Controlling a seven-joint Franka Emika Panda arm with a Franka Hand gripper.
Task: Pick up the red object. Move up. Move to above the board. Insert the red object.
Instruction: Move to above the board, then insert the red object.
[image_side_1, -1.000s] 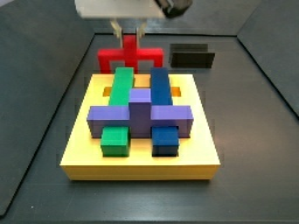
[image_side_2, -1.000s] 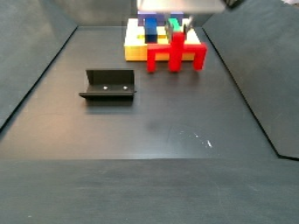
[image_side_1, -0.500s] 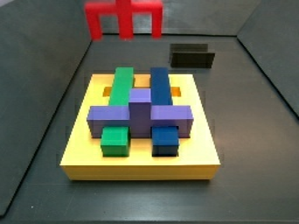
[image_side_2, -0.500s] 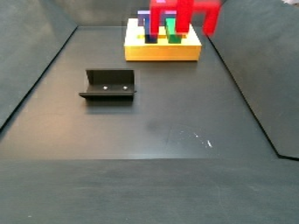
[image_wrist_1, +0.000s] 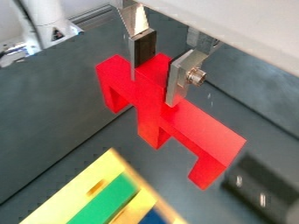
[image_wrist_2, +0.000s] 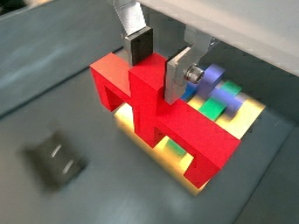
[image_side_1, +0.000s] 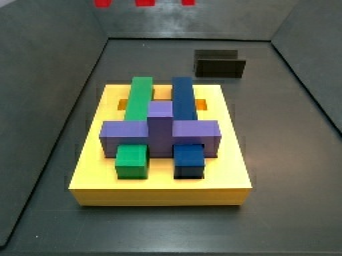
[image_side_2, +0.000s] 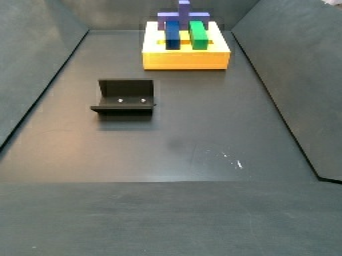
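My gripper (image_wrist_1: 163, 70) is shut on the red object (image_wrist_1: 176, 127), a forked red piece, gripping its central rib between the silver fingers (image_wrist_1: 184, 77). It also shows in a wrist view, gripper (image_wrist_2: 158, 68) shut on the red object (image_wrist_2: 176, 131), held high above the floor beside the yellow board (image_wrist_2: 251, 122). In a side view only the red object's lower tips (image_side_1: 144, 3) show at the upper frame edge, behind the board (image_side_1: 160, 185); the gripper is out of frame there. In a side view the board (image_side_2: 187, 62) shows and the red object is out of view.
A purple cross piece (image_side_1: 160, 130), a green piece (image_side_1: 134, 100) and a blue piece (image_side_1: 185, 100) sit in the board. The fixture (image_side_1: 221, 65) stands behind the board, and shows on the floor to the left in a side view (image_side_2: 124, 97). Dark walls enclose the floor.
The gripper has lifted the red object off the floor and straight up; it has risen almost out of one side view and fully out of the other.
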